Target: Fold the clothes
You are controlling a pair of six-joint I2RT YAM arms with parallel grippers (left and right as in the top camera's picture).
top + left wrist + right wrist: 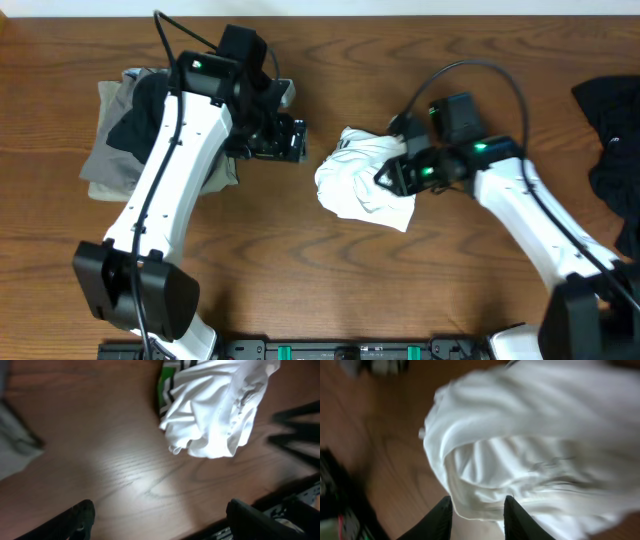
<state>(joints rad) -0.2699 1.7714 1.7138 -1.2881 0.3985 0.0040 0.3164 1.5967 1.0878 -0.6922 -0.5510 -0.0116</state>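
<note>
White T-shirt [362, 188]: bunched in a crumpled heap near the middle of the bench [300, 270], not spread, no clean fold showing. Folds and creases run every way. A small dark print sits at its upper left edge; from the left wrist view that corner shows a green patch with dark stripes [167, 385]. Cannot tell whether the patch is part of the shirt.

Right gripper [396, 178]: over the heap's right side, not pinching the cloth. In the right wrist view its two dark fingers [442, 520] stand a narrow way apart, white cloth in view beyond the tips. View is blurred; cannot tell whether they rest against the cloth or stay clear of it.

Left gripper [290, 140]: just left of the shirt, apart from it, pointing toward it. Its fingers [75, 520] are spread wide, only bare wood between them, nothing held. The shirt lies ahead and to one side of them.

Further out, left: a loose pile of grey, khaki and black garments [120, 150] on the bench, partly under the left arm.

Far right edge: a black garment [610, 150], rumpled, well apart from the shirt, partly out of view.
</note>
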